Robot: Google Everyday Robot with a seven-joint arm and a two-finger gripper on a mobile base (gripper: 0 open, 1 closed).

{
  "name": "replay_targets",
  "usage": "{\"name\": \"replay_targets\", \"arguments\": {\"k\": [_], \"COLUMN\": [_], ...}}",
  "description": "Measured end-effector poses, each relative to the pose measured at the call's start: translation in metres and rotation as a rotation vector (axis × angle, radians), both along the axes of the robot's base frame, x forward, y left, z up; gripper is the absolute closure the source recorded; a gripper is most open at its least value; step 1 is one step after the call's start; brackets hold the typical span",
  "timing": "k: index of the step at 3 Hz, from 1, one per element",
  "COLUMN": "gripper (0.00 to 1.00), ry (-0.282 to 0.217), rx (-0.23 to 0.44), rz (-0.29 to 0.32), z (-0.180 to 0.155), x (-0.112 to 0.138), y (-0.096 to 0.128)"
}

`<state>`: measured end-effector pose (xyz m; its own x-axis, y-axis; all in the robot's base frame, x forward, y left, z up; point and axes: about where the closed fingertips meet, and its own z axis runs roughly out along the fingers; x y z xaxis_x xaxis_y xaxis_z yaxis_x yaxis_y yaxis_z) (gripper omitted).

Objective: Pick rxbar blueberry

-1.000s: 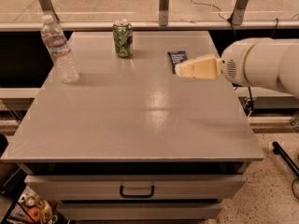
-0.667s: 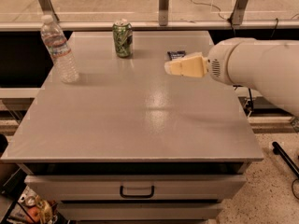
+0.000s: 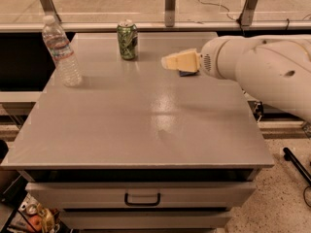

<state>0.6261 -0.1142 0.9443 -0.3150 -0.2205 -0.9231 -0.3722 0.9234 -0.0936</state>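
Observation:
The rxbar blueberry (image 3: 185,73) lies flat on the grey table (image 3: 146,125) at the back right. Only a small dark navy sliver of it shows under the arm. My gripper (image 3: 168,62), cream-coloured at the end of the large white arm (image 3: 262,67), reaches in from the right and hangs above the bar, pointing left. The gripper and arm hide the rest of the bar. The gripper does not touch it.
A green soda can (image 3: 127,40) stands at the back centre, left of the gripper. A clear water bottle (image 3: 60,52) stands at the back left. A drawer with a handle (image 3: 142,198) is below the tabletop. A window rail runs behind the table.
The arm has moved left across the table and now covers most of the bar, which showed more fully one second ago. The can and bottle have not moved.

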Motion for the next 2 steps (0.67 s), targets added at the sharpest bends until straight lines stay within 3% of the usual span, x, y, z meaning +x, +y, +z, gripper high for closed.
{"name": "replay_targets", "arguments": {"k": [2], "gripper": [0.0], "ry": [0.032], "rx": [0.042], "rz": [-0.005], "z": [-0.026], "x": [0.057], "y": [0.02]}}
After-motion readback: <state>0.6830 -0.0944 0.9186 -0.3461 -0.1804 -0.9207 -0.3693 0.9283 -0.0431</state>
